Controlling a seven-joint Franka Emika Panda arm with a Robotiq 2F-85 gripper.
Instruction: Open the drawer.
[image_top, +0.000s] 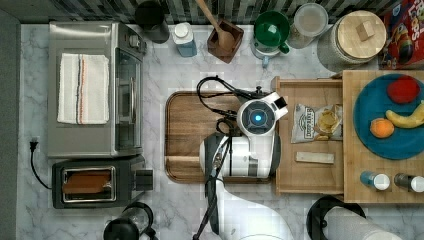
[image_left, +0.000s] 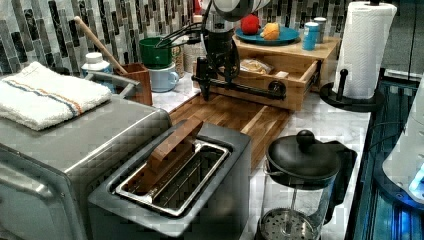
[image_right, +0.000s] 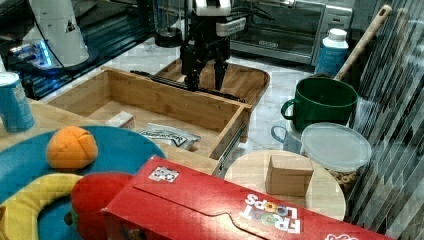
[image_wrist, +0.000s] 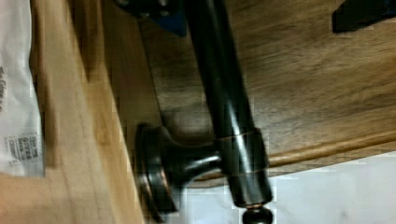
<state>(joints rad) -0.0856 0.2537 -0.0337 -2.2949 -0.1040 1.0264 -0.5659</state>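
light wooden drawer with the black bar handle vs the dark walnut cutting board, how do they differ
The light wooden drawer is pale; the dark walnut cutting board is deep brown. The drawer is an open box holding a packet, pulled out over the board; the board is a flat slab with rounded corners. Both are wood.

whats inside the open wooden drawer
The light wooden drawer holds a grey-and-white printed bag of yellowish snacks and a small pale flat bar. Anything beneath the bag is covered, as is the part under the bamboo shelf.
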